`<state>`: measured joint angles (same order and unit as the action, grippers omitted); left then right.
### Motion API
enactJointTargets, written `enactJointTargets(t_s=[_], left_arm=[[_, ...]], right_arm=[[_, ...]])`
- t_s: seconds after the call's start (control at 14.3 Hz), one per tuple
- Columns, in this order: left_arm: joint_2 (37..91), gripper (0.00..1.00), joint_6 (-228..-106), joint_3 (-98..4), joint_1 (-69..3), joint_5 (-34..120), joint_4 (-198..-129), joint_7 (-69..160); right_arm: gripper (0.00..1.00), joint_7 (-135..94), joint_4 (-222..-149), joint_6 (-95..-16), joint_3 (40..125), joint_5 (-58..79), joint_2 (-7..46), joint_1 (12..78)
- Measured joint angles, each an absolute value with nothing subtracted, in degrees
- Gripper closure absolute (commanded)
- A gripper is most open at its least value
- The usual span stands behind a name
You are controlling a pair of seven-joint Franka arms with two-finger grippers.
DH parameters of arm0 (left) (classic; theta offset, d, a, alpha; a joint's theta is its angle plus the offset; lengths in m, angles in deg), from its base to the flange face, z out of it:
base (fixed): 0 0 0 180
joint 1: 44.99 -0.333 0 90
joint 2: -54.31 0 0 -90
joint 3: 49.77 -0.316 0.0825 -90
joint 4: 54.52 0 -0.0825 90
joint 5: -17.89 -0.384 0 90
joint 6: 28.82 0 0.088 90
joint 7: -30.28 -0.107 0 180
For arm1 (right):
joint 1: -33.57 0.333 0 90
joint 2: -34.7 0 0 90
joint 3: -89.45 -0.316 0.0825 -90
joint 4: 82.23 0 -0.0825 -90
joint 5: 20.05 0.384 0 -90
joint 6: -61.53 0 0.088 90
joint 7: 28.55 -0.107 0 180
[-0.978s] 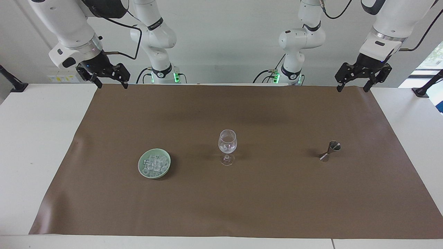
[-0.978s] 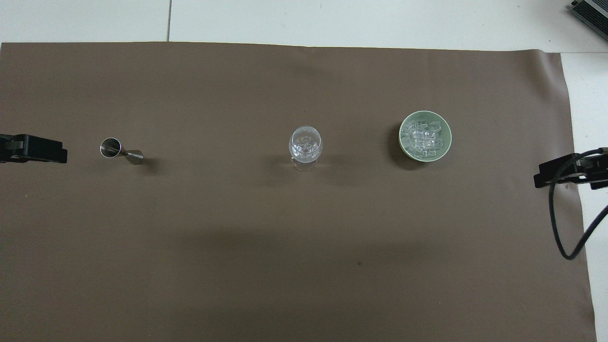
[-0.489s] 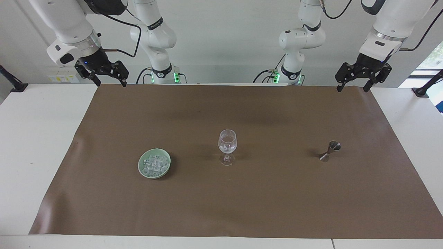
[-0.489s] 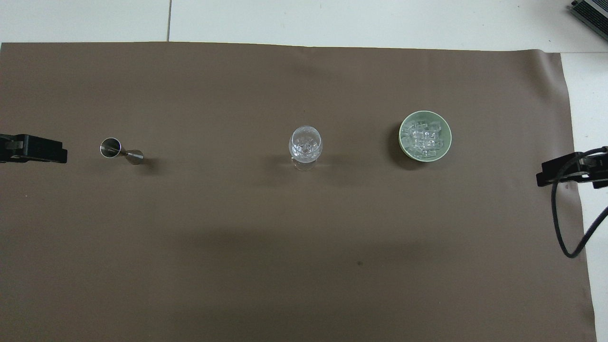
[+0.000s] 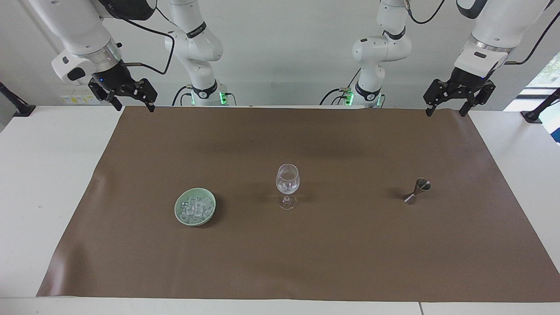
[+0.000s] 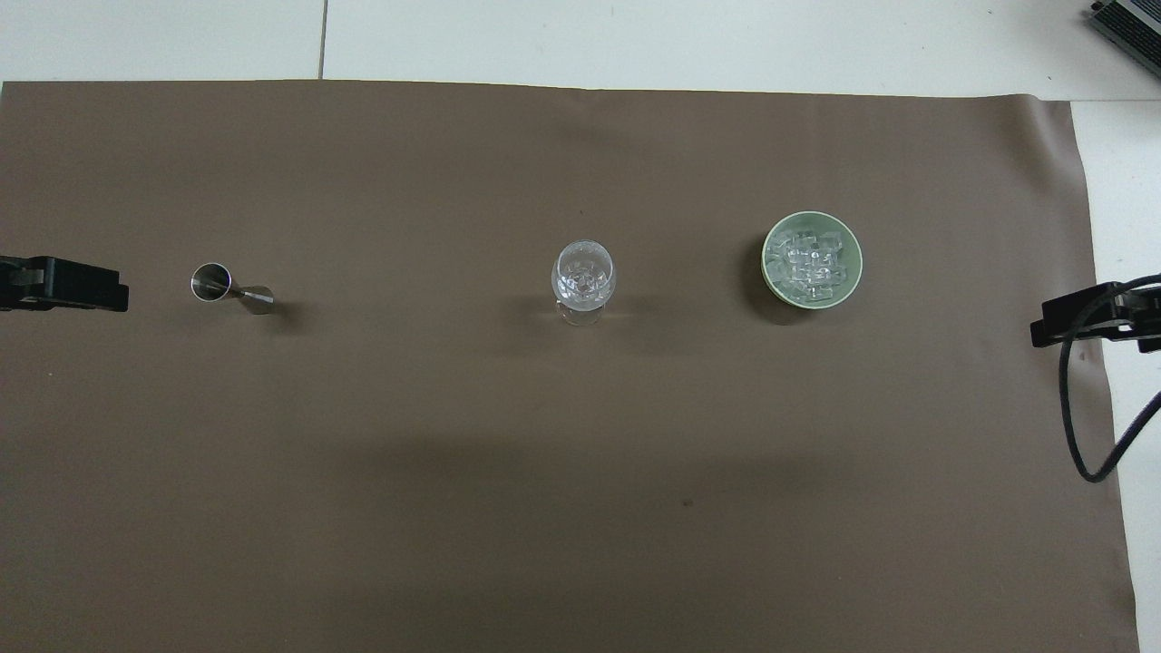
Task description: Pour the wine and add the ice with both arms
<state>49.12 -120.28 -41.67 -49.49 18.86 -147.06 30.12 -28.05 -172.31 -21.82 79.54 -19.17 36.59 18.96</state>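
White bench (image 5: 43,175), brown mat (image 5: 306,253), pale wall. Ice (image 5: 195,209) heaped in green dish (image 5: 179,210) toward right arm's end, beside glass (image 5: 287,180); measuring cup (image 5: 418,190) toward left arm's. Both grippers spread, empty: left gripper (image 5: 449,111) unmoved over mat edge, right gripper (image 5: 134,105) has drifted outward.

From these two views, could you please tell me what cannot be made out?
- Wine glass: both views leave unclear whether it holds liquid or ice; clear glass and glints hide it.
- Ice in the green bowl: cubes too small to count.
- Jigger: lower cup's inside unseen in either view.
- Left gripper and right gripper: overhead view's edges cut off all but their tips.
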Motion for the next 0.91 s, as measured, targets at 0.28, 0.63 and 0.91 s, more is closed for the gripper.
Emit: enactJointTargets(t_s=[0.28, 0.63, 0.91], left_arm=[[49.1, 0.0, -120.3, -41.7, -49.5, 18.9, -147.1, 30.1], [49.1, 0.0, -120.3, -41.7, -49.5, 18.9, -147.1, 30.1], [49.1, 0.0, -120.3, -41.7, -49.5, 18.9, -147.1, 30.1]], right_arm=[[0.0, -28.0, -172.3, -21.7, 84.3, -19.2, 36.6, 22.4], [0.0, -27.9, -172.3, -21.7, 84.9, -19.2, 36.6, 22.6], [0.0, -27.9, -172.3, -21.7, 84.9, -19.2, 36.6, 22.8]])
